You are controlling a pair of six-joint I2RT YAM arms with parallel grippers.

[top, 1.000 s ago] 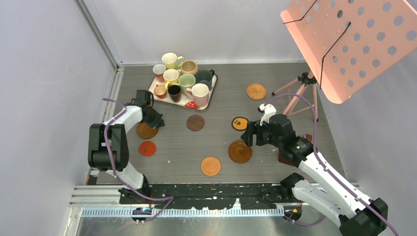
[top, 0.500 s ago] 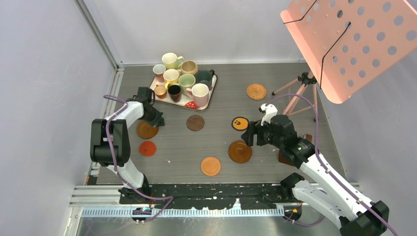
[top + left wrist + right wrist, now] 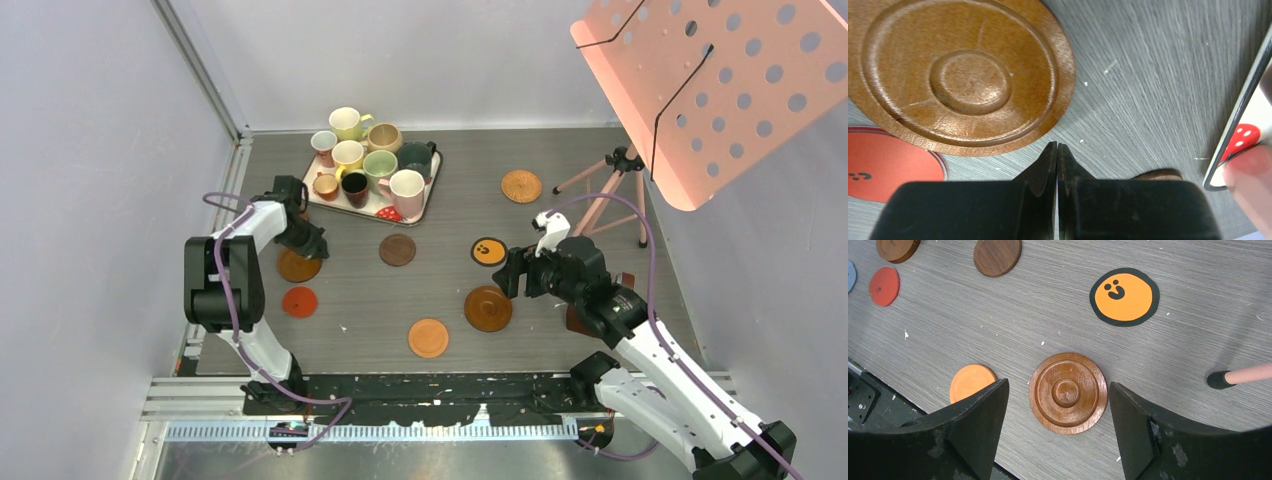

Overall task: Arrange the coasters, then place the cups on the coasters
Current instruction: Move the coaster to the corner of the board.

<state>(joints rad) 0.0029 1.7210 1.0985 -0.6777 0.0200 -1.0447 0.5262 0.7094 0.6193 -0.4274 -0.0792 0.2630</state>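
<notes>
Several cups [image 3: 368, 160] stand packed on the white strawberry tray [image 3: 436, 176] at the back left. Coasters lie spread over the table: woven tan [image 3: 521, 186], black with an orange face [image 3: 488, 251], dark brown [image 3: 397, 249], red [image 3: 299, 301], orange [image 3: 428, 338] and two brown wooden ones [image 3: 298, 266] [image 3: 488, 309]. My left gripper [image 3: 1057, 145] is shut and empty, its tips on the table just beside the left wooden coaster [image 3: 960, 75]. My right gripper [image 3: 1059, 385] hangs open above the right wooden coaster [image 3: 1068, 392], which lies between the fingers, untouched.
A pink perforated stand [image 3: 720, 80] on tripod legs [image 3: 610, 185] overhangs the back right; one foot [image 3: 1220, 380] is near my right gripper. A blue-grey coaster [image 3: 850, 275] shows at the right wrist view's left edge. The tray's rim [image 3: 1243, 115] is close to my left gripper.
My left gripper has slid a little left, still shut. The right gripper stays open over the wooden coaster, with the arm raised slightly.
</notes>
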